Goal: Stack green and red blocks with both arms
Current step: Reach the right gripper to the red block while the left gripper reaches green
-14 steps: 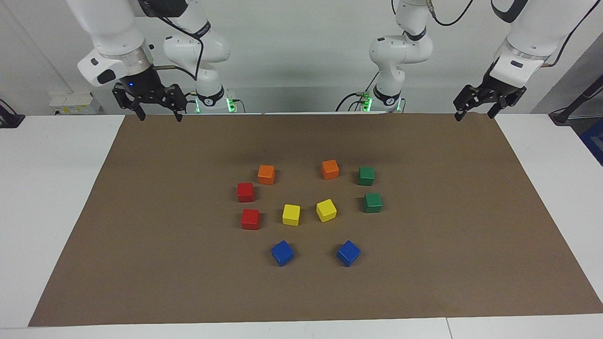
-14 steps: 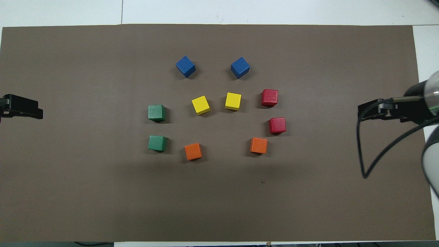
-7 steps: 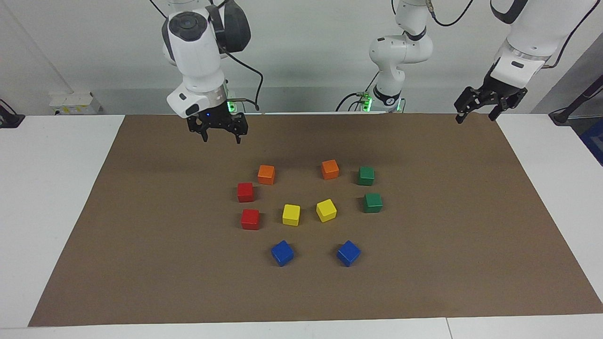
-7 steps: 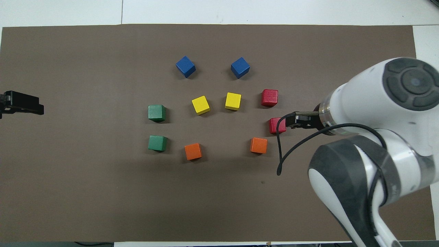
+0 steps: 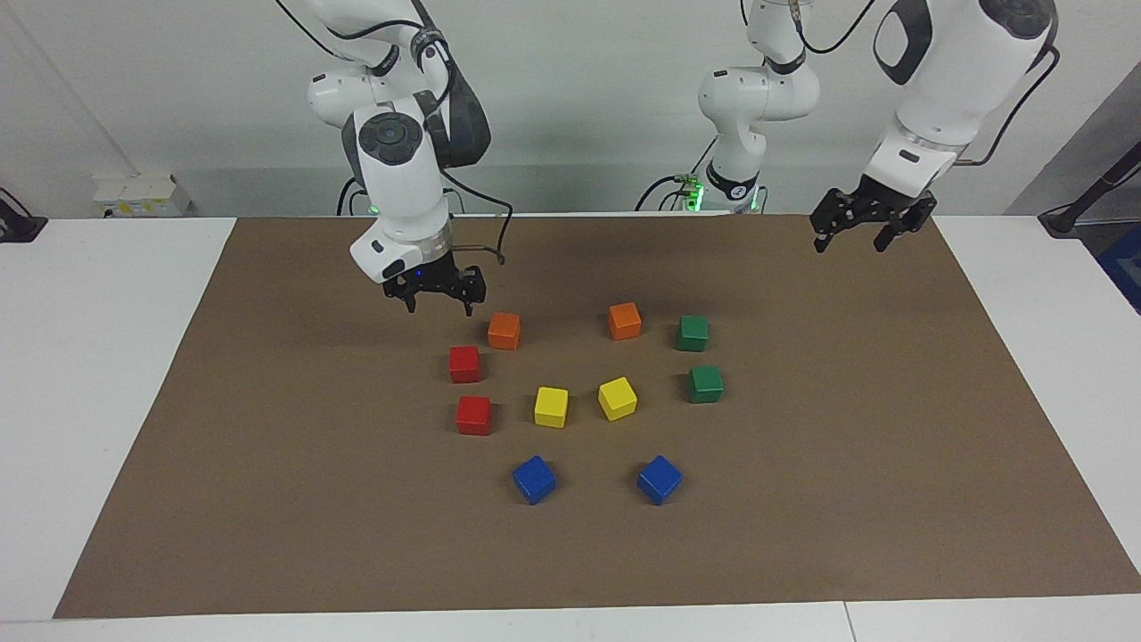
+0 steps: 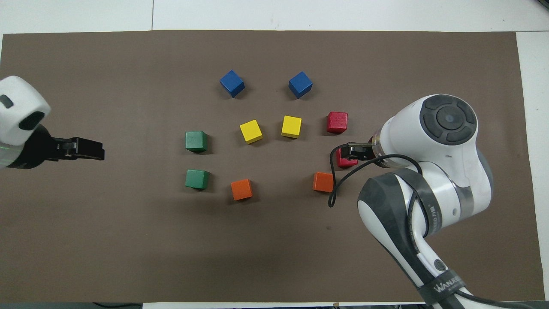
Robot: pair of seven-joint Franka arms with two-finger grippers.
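Facing view: both grippers' jaws wide, right gripper (image 5: 439,303) over mat (image 5: 267,499) near red blocks (image 5: 464,364).

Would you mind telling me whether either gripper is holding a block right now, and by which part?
Nothing is held: the right gripper and left gripper are both open and empty.

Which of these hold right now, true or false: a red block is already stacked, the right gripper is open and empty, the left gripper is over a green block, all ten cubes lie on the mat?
1. A red block is stacked: false. Both red blocks sit apart on the brown mat.
2. The right gripper is open and empty: true.
3. The left gripper is over a green block: false. It hangs over the mat's left part, away from both green blocks.
4. All ten cubes lie on the mat: true.
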